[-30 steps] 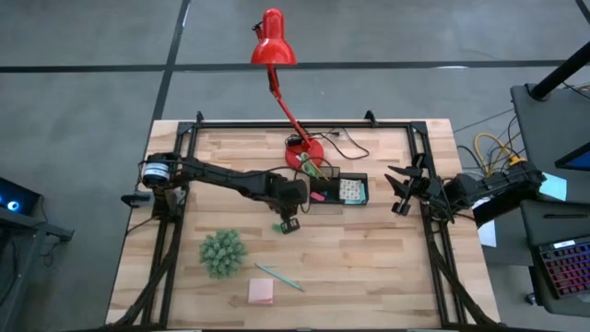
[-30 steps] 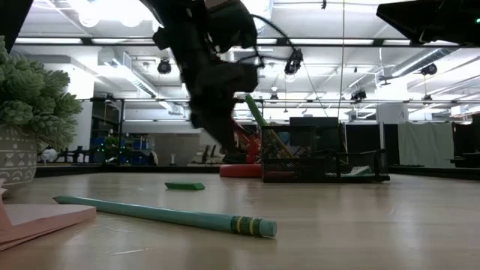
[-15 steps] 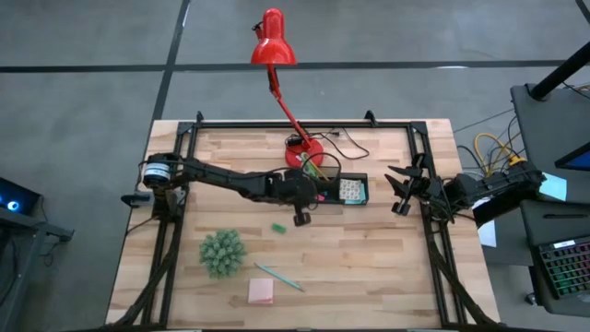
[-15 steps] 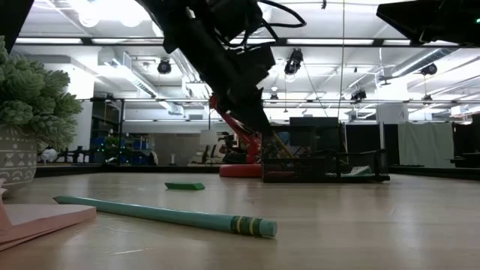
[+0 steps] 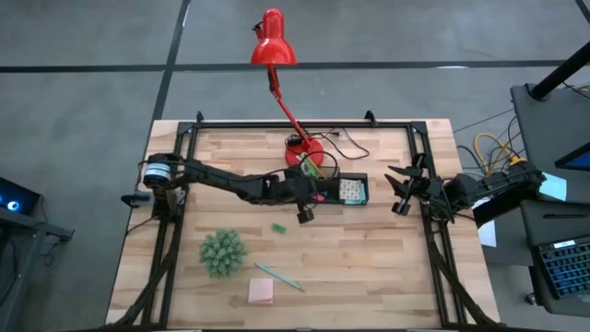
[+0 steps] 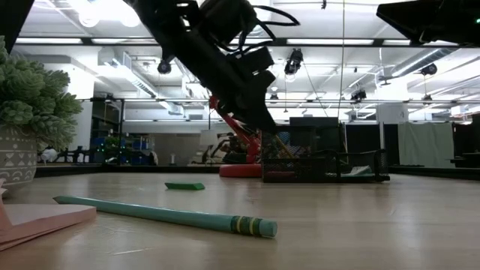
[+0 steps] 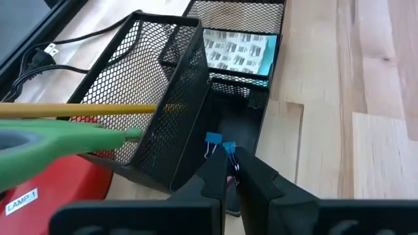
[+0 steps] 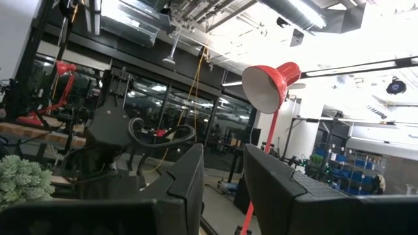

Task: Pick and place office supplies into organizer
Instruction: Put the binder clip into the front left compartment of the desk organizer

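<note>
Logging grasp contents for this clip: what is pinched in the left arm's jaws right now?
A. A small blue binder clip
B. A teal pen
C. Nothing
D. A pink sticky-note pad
A: the left wrist view shows the left gripper shut on a small blue binder clip, just in front of the black mesh organizer.

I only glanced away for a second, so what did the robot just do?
The left gripper, pinching a small blue clip, swung from the open table toward the black organizer. The green piece, teal pencil, pink pad and right gripper stayed put.
</note>
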{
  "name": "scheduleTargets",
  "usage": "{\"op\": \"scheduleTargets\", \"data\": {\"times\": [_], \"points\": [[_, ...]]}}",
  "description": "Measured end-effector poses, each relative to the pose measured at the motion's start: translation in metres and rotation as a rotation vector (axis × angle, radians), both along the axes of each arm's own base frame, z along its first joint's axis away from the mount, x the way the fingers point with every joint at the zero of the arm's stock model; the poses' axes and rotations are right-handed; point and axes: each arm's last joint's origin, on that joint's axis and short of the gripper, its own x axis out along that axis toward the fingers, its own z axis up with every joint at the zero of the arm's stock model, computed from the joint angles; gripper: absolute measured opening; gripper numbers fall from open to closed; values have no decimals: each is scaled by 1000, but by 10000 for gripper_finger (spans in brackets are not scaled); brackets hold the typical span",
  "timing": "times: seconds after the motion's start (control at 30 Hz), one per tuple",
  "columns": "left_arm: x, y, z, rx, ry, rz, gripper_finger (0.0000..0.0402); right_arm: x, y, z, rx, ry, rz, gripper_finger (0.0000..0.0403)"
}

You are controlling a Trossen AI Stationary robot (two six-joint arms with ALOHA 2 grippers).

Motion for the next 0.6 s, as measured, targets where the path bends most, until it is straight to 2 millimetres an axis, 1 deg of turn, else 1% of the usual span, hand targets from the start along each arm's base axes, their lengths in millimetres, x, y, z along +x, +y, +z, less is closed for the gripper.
{"op": "scheduleTargets", "data": {"times": [0.1, 0.17, 0.23, 0.33, 0.4, 0.6], "points": [[4, 0, -8, 1, -21, -1, 5, 0, 0, 0, 0, 0, 0, 100], [7, 0, -17, 5, -6, -3, 5, 0, 0, 0, 0, 0, 0, 100], [12, 0, -23, 6, -10, -5, 5, 0, 0, 0, 0, 0, 0, 100], [15, 0, -33, 9, 19, -2, 5, 0, 0, 0, 0, 1, 0, 100], [16, 0, -34, 8, 23, -1, 5, 0, 0, 0, 0, -1, 0, 100], [15, 0, -29, 10, 10, 1, 5, 0, 0, 0, 0, 1, 0, 100]]}}
